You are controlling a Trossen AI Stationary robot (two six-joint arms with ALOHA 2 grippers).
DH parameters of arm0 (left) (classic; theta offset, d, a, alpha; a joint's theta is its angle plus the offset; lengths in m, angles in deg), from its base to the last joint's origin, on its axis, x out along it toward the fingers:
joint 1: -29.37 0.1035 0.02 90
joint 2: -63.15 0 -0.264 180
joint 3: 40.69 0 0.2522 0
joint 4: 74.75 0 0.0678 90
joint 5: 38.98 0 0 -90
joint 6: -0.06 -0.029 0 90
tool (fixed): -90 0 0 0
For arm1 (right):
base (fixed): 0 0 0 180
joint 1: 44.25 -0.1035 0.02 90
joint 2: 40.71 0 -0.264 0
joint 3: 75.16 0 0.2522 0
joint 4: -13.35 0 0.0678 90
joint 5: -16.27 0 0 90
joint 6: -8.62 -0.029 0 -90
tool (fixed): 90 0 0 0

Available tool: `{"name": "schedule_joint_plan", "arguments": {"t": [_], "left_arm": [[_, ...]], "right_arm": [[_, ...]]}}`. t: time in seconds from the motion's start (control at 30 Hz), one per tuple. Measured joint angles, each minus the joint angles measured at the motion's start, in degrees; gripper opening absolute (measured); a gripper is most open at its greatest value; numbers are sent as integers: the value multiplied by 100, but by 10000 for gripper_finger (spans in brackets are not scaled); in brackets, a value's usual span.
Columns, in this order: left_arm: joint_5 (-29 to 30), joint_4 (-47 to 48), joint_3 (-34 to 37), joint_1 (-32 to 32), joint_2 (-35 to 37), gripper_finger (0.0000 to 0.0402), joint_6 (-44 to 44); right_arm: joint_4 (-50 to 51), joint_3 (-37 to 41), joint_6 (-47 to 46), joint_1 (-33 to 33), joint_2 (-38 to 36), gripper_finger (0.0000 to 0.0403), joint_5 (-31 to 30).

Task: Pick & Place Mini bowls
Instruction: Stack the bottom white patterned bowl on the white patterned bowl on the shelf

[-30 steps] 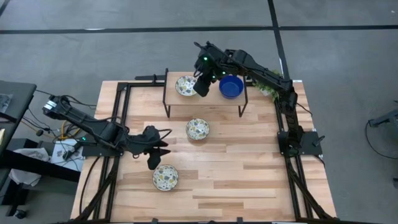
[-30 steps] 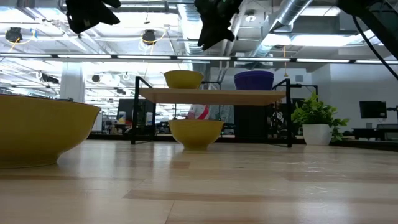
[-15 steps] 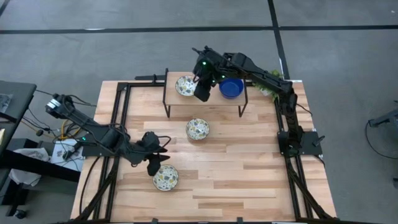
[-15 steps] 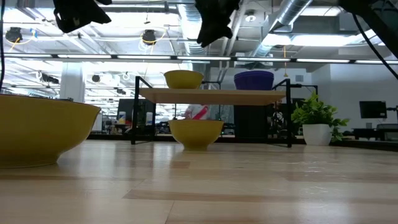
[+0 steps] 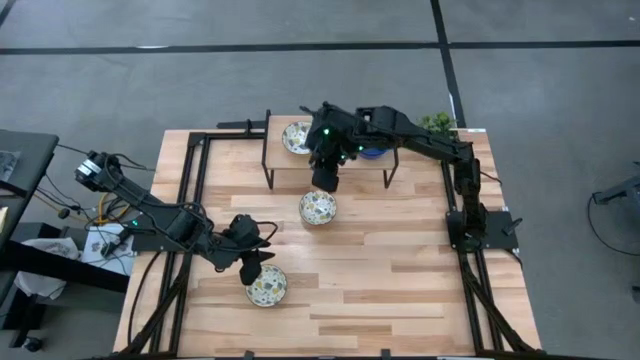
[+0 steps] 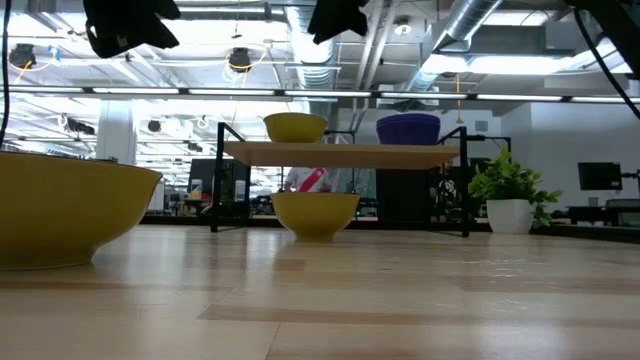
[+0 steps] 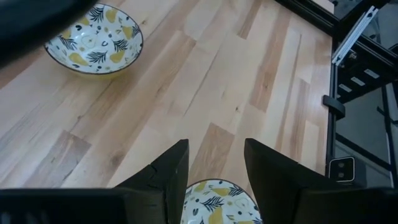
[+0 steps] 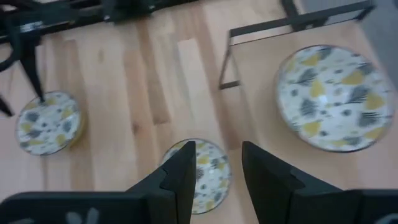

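Three cream bowls with a yellow and dark leaf pattern show. One lies near the table's near-left (image 5: 266, 285), one at the middle (image 5: 318, 207), and one on the small raised shelf (image 5: 296, 137). A blue bowl (image 5: 378, 153) also stands on the shelf, half hidden by my right arm. My left gripper (image 5: 255, 268) hangs open well above the near bowl's (image 7: 214, 204) far rim. My right gripper (image 5: 325, 182) is open in the air, over the far edge of the middle bowl (image 8: 196, 169). From table height the bowls' outer walls look yellow (image 6: 315, 213).
The shelf (image 5: 290, 160) stands on thin black legs at the table's far side. A small potted plant (image 6: 510, 195) sits at the far right corner. Black metal frames run along the left and right table edges. Bare wood lies toward the near right.
My right gripper has drawn back from above the shelf, between its two bowls, toward the near edge and now hangs over the middle bowl. My left gripper has moved toward the near edge, still well above the near bowl. No bowl has moved.
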Motion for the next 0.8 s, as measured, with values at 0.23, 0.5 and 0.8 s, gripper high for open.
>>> {"name": "schedule_joint_plan", "arguments": {"t": [0.23,0.5,0.8], "left_arm": [[-100,-2,0,-86,0,154,2],[-166,-20,0,-357,-241,154,-92],[-527,-715,2,-70,-911,154,-1529]], "right_arm": [[532,4,-327,-548,-48,119,-7],[945,105,-639,-1480,-70,119,-71],[1082,105,-1670,-2692,-139,119,-1391]]}}
